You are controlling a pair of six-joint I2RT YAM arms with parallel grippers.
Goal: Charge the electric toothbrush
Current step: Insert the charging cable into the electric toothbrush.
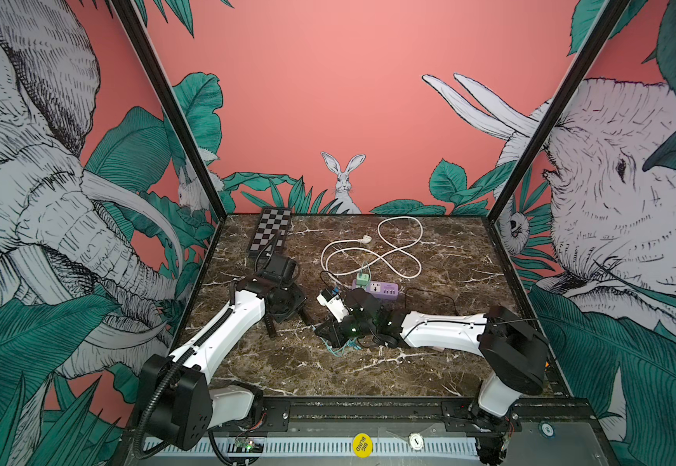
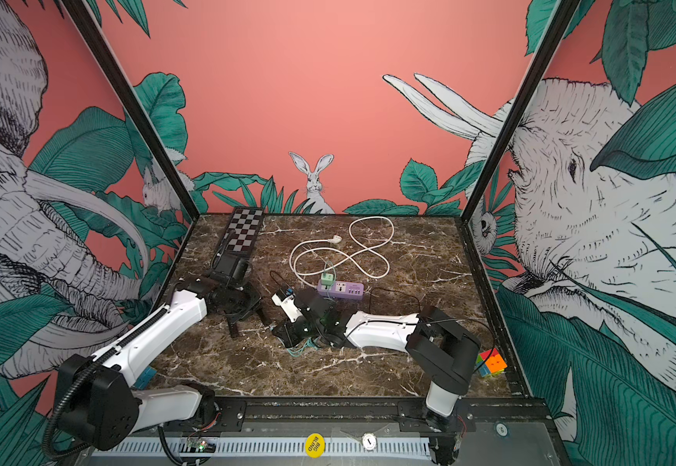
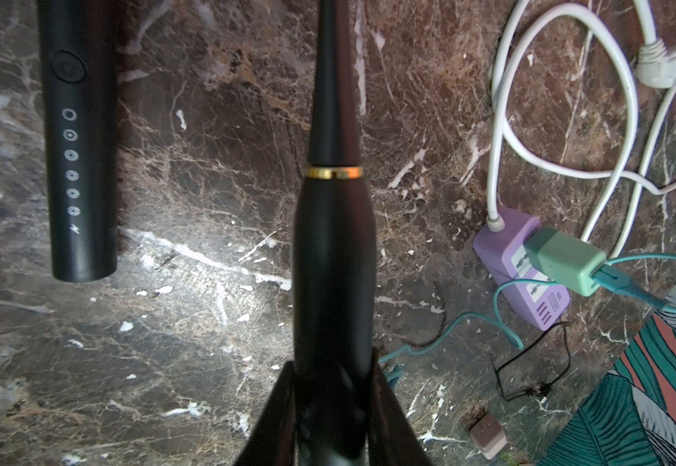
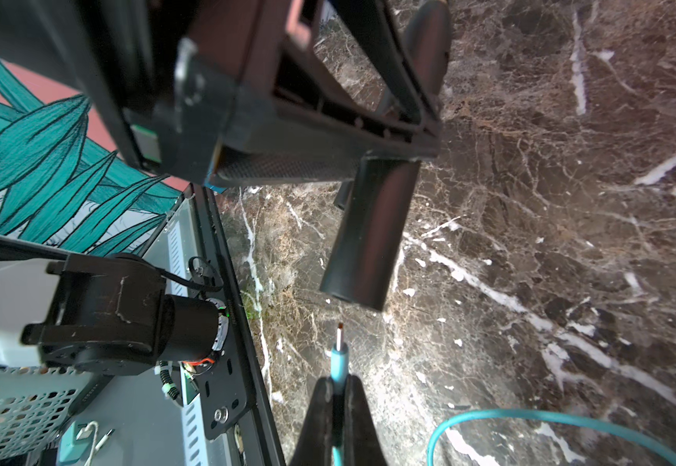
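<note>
My left gripper point(image 3: 334, 371) is shut on the body of the black electric toothbrush point(image 3: 334, 242), which has a gold ring, and holds it above the marble table. The toothbrush's flat bottom end point(image 4: 352, 296) sticks out below the fingers. My right gripper point(image 4: 338, 383) is shut on the teal charging cable point(image 4: 530, 415) just behind its plug point(image 4: 338, 355). The plug's metal tip points at that bottom end, a short gap away. In a top view the two grippers point(image 1: 296, 306) point(image 1: 322, 329) meet mid-table. The cable runs to a green adapter point(image 3: 566, 260) in the purple power strip point(image 3: 521, 274).
A second black toothbrush handle point(image 3: 80, 161) lies on the table beside the held one. The strip's white cord point(image 1: 372, 250) loops behind it. A chessboard point(image 1: 269, 234) lies at the back left, a colour cube point(image 2: 491, 363) at the right edge, and a small brown plug point(image 3: 488, 439) near the strip.
</note>
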